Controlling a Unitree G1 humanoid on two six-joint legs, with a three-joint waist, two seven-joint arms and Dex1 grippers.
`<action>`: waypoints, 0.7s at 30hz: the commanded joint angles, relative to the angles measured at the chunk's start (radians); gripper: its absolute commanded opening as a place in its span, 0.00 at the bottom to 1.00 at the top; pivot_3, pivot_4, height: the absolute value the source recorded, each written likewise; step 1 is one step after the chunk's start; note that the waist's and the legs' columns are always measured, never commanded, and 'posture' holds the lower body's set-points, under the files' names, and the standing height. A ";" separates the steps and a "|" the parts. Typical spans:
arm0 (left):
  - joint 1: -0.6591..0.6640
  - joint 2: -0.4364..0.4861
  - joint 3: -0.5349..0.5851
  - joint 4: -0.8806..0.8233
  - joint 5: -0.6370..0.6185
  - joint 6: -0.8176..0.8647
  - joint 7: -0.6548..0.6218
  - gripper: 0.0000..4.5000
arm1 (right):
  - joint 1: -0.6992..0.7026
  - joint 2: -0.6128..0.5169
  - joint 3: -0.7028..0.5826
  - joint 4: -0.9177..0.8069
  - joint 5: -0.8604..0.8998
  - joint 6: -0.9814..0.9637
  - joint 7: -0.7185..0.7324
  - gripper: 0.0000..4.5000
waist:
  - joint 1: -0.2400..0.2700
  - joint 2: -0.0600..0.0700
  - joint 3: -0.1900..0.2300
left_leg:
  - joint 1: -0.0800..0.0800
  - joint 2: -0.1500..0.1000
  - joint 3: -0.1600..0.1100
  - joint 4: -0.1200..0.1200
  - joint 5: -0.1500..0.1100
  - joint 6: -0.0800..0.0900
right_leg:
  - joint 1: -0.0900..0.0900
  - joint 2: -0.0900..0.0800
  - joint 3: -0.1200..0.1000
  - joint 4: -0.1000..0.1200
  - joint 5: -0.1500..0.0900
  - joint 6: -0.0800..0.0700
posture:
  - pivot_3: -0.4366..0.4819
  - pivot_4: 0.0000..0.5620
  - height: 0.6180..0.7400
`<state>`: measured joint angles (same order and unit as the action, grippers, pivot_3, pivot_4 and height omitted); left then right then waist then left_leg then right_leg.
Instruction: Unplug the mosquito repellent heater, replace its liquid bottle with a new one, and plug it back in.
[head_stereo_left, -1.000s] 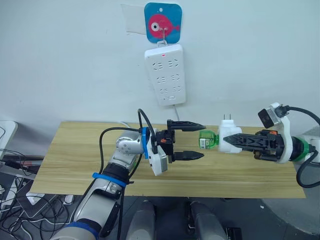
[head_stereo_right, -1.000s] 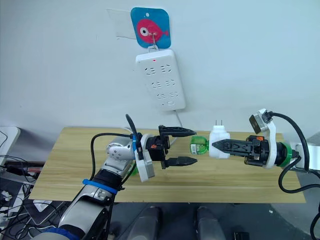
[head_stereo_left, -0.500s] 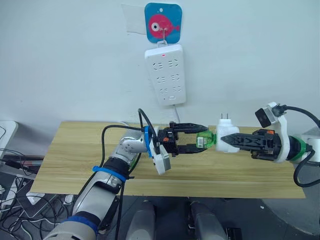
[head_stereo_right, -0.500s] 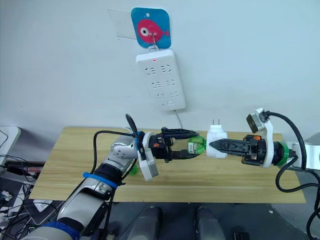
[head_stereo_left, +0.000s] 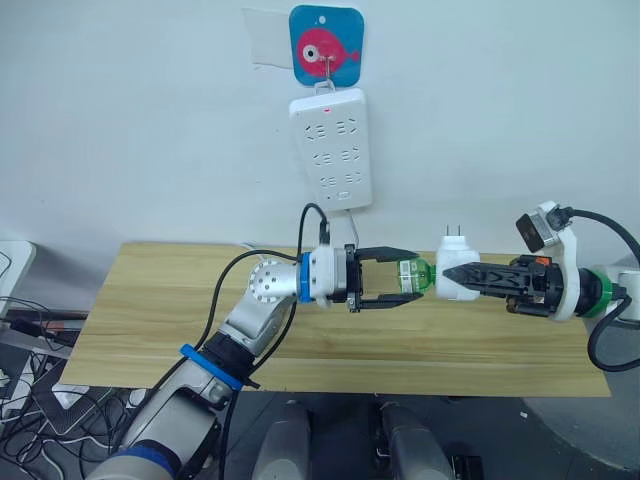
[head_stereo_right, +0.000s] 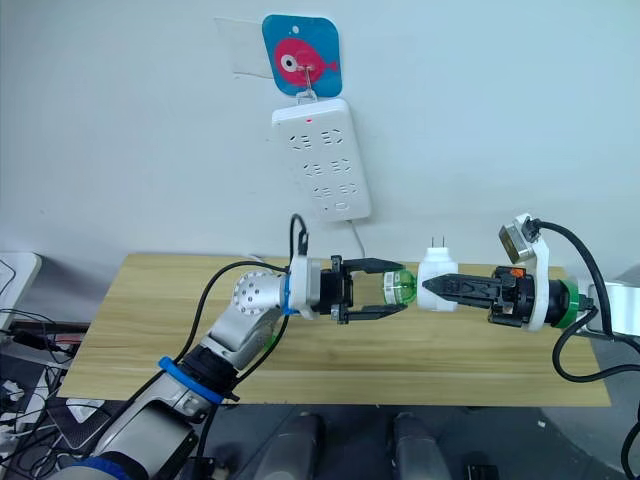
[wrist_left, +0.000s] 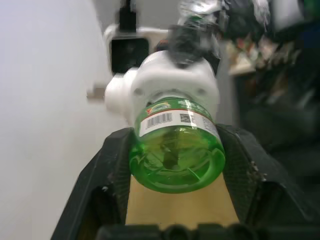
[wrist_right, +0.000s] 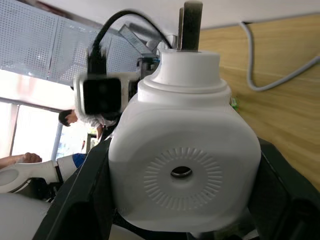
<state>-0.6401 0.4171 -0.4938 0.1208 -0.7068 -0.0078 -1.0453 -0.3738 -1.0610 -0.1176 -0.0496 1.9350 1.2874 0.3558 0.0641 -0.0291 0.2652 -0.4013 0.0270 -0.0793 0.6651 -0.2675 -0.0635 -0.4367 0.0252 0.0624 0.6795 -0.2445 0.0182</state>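
Observation:
The mosquito repellent heater (head_stereo_left: 458, 279) is a white rounded unit held in the air over the table, prongs pointing up. My right gripper (head_stereo_left: 464, 275) is shut on its body from the right; its vent hole (wrist_right: 182, 172) faces the right wrist camera. The green liquid bottle (head_stereo_left: 414, 277) sticks out sideways from the heater's left end, still attached. My left gripper (head_stereo_left: 400, 277) reaches in from the left. One finger is above the bottle and one below. In the left wrist view both fingers (wrist_left: 116, 172) lie against the bottle (wrist_left: 176, 150).
A long white power strip (head_stereo_left: 331, 150) hangs on the wall under a blue fish hook (head_stereo_left: 326, 45), red light on, sockets free. Its white cable (head_stereo_left: 352, 226) drops onto the wooden table (head_stereo_left: 150, 320). Both grippers hover above the table's middle and right.
My left gripper has moved right, from open beside the bottle to shut around it, and its wrist has turned. The right gripper with the heater has hardly moved.

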 joint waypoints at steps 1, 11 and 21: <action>-0.061 0.040 0.091 -0.043 -0.273 0.548 0.032 0.50 | 0.005 -0.044 -0.011 -0.068 0.033 0.037 0.039 0.66 | -0.008 0.000 0.000 | 0.000 0.000 0.000 0.000 0.000 0.000 | 0.000 0.001 0.000 0.000 -0.002 0.003 | 0.66 0.45 1.00; -0.182 0.028 0.284 0.215 -0.519 1.293 0.017 0.50 | 0.004 -0.093 -0.024 -0.070 0.037 0.030 0.053 0.66 | -0.050 0.000 0.000 | 0.000 0.001 0.001 -0.003 0.000 0.001 | -0.002 0.003 0.000 0.000 -0.003 0.002 | 0.64 0.45 1.00; -0.118 0.039 0.412 0.151 -0.444 1.356 0.055 0.50 | 0.075 -0.159 -0.081 0.099 -0.171 0.050 0.075 0.66 | -0.040 0.000 0.000 | 0.000 0.000 0.002 -0.001 0.000 0.001 | -0.001 0.001 0.001 0.000 -0.004 0.001 | 0.66 0.46 1.00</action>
<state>-0.7585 0.4514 -0.1100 0.3174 -1.1556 1.3361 -0.9893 -0.2870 -1.2132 -0.1806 0.0300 1.8168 1.3381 0.4198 0.0243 -0.0294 0.2656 -0.4013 0.0266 -0.0776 0.6639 -0.2673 -0.0630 -0.4381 0.0260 0.0637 0.6794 -0.2485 0.0196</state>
